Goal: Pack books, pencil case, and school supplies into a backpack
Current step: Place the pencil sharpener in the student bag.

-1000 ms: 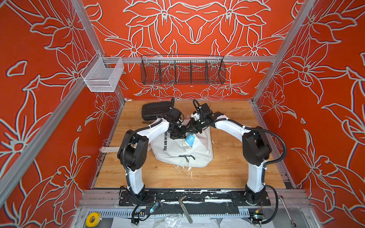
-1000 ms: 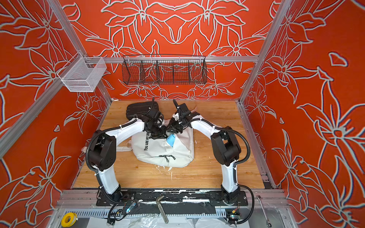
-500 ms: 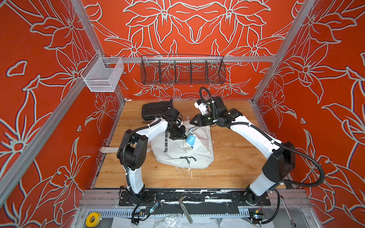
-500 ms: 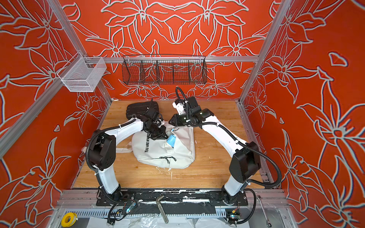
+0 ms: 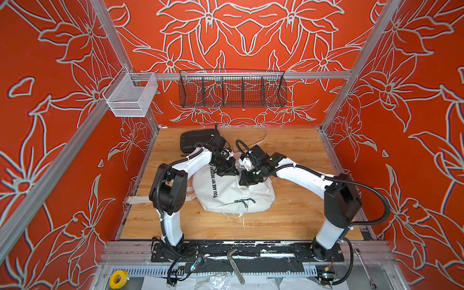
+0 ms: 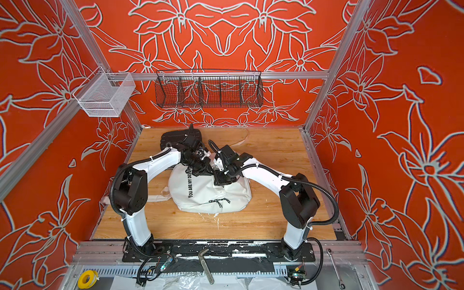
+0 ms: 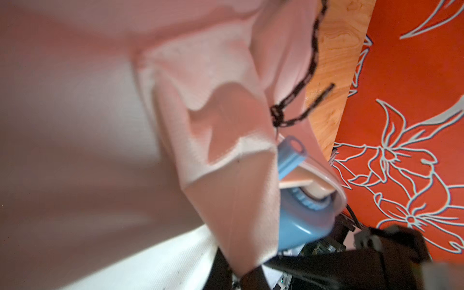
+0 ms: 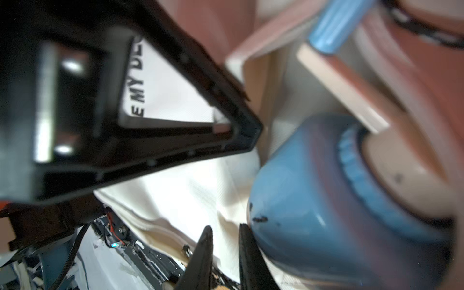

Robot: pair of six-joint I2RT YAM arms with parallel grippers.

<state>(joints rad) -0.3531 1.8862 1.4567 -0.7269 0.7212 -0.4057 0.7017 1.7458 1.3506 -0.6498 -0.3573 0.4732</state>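
Both top views: high, from the front, looking down, whole wooden tabletop [image 5: 288, 218]. Wrist cameras: very close, sharing light-blue barrel-shaped sharpener [image 8: 313, 213] and white fabric backpack [image 7: 75, 251].

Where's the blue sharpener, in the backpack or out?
Partly in: the sharpener sits in the backpack's open mouth, fabric over one side, its blue body and crank showing.

Tabletop [image 5: 288, 221]: pale wood planks, boxed in by red floral walls
Black ribbed case [image 5: 194, 140]: flat at the far left of the tabletop
Black wire basket [image 5: 232, 91]: on the back rail
White mesh basket [image 5: 130, 100]: left corner of that rail
Yellow tape roll [image 5: 117, 278], hex key [image 5: 236, 266], spanner [image 5: 364, 266]: front ledge
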